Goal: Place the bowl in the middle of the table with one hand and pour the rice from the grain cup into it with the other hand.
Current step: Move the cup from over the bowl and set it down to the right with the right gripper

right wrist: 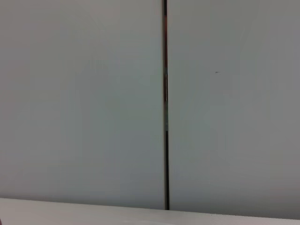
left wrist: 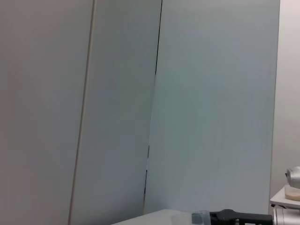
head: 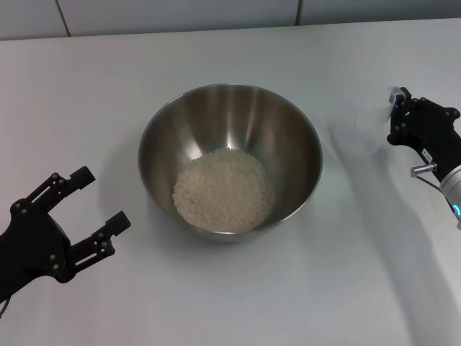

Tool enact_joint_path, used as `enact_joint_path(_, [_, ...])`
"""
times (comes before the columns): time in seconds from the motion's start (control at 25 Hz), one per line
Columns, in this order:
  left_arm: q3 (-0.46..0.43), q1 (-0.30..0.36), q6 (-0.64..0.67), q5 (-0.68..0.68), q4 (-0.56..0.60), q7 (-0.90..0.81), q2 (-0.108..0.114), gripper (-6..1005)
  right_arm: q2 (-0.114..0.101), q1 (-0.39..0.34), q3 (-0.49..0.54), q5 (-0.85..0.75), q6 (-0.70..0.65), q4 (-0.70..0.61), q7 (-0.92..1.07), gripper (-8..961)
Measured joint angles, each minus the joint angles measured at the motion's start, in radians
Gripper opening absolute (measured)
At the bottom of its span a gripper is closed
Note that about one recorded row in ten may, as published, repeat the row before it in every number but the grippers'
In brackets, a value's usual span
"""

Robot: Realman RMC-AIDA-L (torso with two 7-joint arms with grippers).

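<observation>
Bowl [head: 230,160] at table [head: 346,288] centre, rice [head: 224,190] inside. Left gripper [head: 90,202] at 8 o'clock, fingers spread, empty. Right gripper [head: 398,108] at 3 o'clock, fingers closed on cup [head: 395,98].

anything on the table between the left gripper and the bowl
Nothing visible. The open left gripper sits to the bowl's left, with only bare white table between them. The rice is already in the bowl.

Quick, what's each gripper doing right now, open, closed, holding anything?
Left gripper: open, empty, beside the bowl.
Right gripper: closed on the grain cup, off to the bowl's right.
</observation>
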Motion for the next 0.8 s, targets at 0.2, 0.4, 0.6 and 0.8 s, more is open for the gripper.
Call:
enact_joint_path(0.2, [0.000,0.000,0.000,0.000,0.000,0.000,0.000,860,0.000,0.010,0.000,-0.001,0.033,0.001,0.000,21])
enact_joint_path(0.4, [0.000,0.000,0.002,0.000,0.000,-0.001,0.000,860,0.000,0.025,-0.005,-0.001,0.084,0.000,0.031,36])
enact_joint_path(0.6, [-0.004,0.000,0.003,0.000,-0.001,-0.001,0.001,860,-0.003,0.016,-0.005,0.000,0.078,0.002,0.050,162])
enact_joint_path(0.8, [-0.006,0.000,0.003,0.000,-0.002,-0.001,0.001,860,-0.004,0.012,-0.005,0.001,0.077,-0.002,0.051,361])
